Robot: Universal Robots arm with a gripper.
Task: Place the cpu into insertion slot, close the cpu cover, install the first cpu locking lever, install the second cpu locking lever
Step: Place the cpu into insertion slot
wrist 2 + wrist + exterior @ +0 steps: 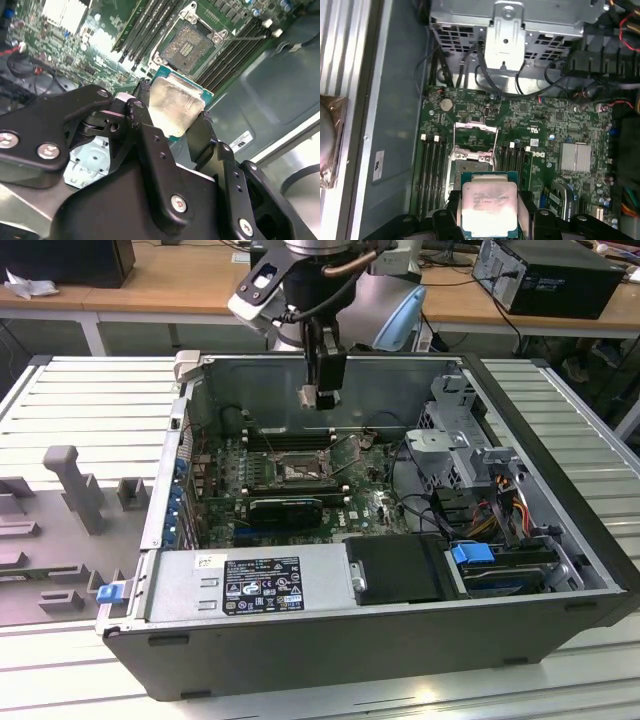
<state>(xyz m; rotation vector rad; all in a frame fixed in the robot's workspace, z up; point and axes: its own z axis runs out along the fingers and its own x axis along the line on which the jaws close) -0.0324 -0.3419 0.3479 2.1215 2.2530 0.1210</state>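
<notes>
Claw clamped on cpu by opposite edges, hanging above open insertion slot; likely light, stiff, delicate underneath; edge hold suits.

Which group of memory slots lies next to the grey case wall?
The group between the insertion slot and the wall; the other group lies toward the silver heatsink.

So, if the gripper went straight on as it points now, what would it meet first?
Probably the square black metal-rimmed insertion slot on the green board, touched first by the silver-topped square cpu the gripper holds. Depth is unclear; the long black memory slots beside it are possible.
</notes>
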